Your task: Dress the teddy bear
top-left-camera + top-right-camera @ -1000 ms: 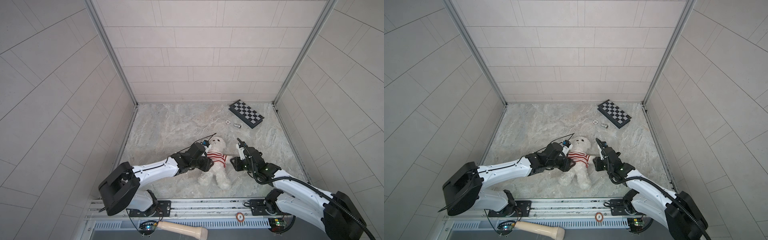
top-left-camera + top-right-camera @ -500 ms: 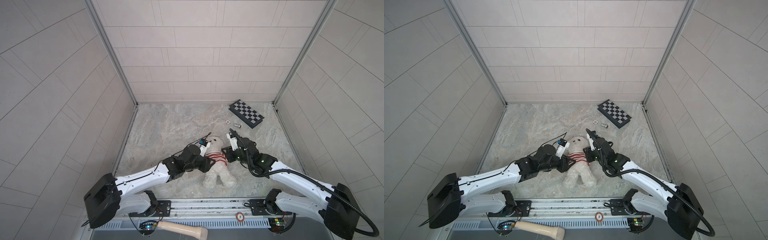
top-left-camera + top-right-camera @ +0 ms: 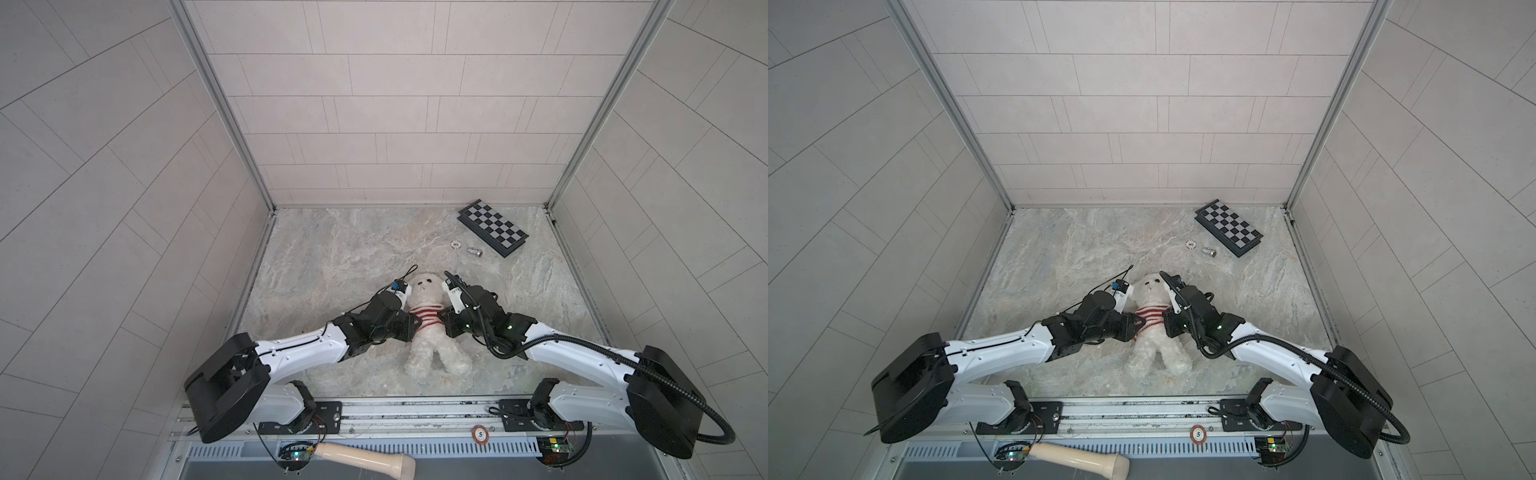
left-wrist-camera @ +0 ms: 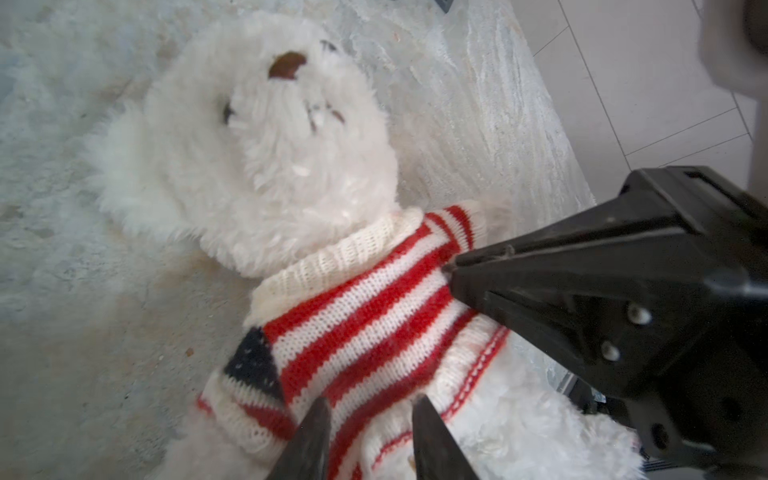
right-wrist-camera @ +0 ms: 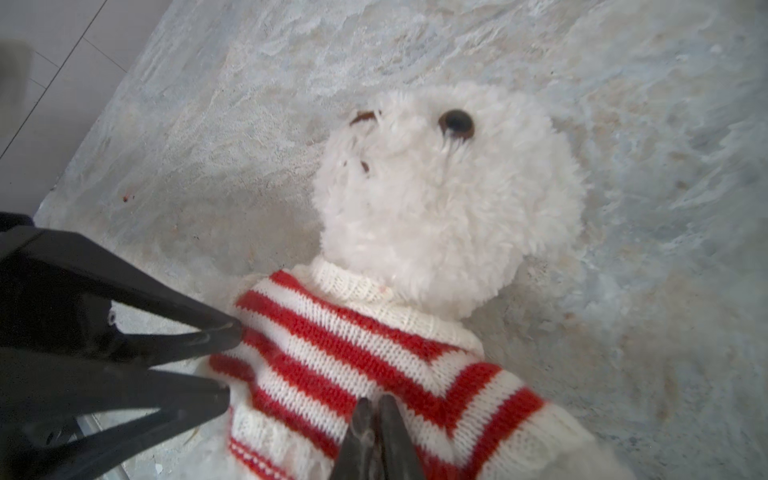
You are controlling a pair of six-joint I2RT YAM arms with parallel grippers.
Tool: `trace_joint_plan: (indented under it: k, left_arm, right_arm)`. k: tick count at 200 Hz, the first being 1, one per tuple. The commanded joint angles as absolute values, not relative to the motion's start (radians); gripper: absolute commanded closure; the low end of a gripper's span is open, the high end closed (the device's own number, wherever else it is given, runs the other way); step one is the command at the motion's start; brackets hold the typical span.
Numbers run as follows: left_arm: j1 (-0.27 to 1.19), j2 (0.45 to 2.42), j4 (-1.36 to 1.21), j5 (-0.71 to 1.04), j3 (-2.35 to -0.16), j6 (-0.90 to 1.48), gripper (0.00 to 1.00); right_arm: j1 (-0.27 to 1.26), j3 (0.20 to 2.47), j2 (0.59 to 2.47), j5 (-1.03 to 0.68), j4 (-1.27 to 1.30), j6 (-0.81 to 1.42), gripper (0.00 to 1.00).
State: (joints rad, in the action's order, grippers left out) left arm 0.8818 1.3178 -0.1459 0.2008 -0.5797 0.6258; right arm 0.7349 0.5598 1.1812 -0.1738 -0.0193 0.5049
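The white teddy bear (image 3: 432,357) (image 3: 1160,355) lies on its back on the marble table, head toward the back wall. A red-and-white striped sweater (image 3: 428,316) (image 4: 365,307) (image 5: 353,345) covers its chest. My left gripper (image 3: 411,328) (image 4: 370,409) is at the bear's right-hand side, fingers apart with a fold of the sweater's lower part between them. My right gripper (image 3: 446,328) (image 5: 376,405) is at the opposite side. It is shut, its tips pinched into the knit where the sleeve meets the body. Both of the bear's arms are hidden in both top views.
A folded chessboard (image 3: 493,227), a poker chip (image 3: 456,244) and a small metal piece (image 3: 473,251) lie at the back right. A wooden handle (image 3: 365,457) lies below the front rail. Tiled walls close in three sides.
My right gripper has swung in from beside the bear to its sweater and shut. My left gripper's jaws have narrowed on the sweater. The bear has turned a little.
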Motion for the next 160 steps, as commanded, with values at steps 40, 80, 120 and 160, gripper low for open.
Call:
trace_joint_plan:
  k: [40,80,120,160]
  left_arm:
    - [0.898,1.376,-0.232,0.240,-0.526,0.652,0.63]
    - [0.918,1.371,-0.278,0.245,-0.494,0.683,0.63]
    - [0.912,1.226,-0.230,0.265,-0.510,0.626,0.57]
    - [0.789,1.109,-0.158,0.328,-0.526,0.596,0.48]
  right_arm:
    - [0.742,0.489,1.109,-0.153,-0.105,0.529,0.94]
    - [0.736,0.467,1.115,-0.101,-0.122,0.551,0.94]
    - [0.732,0.600,1.055,-0.034,-0.218,0.459,0.89]
    - [0.731,0.740,1.115,-0.053,-0.163,0.407,0.85]
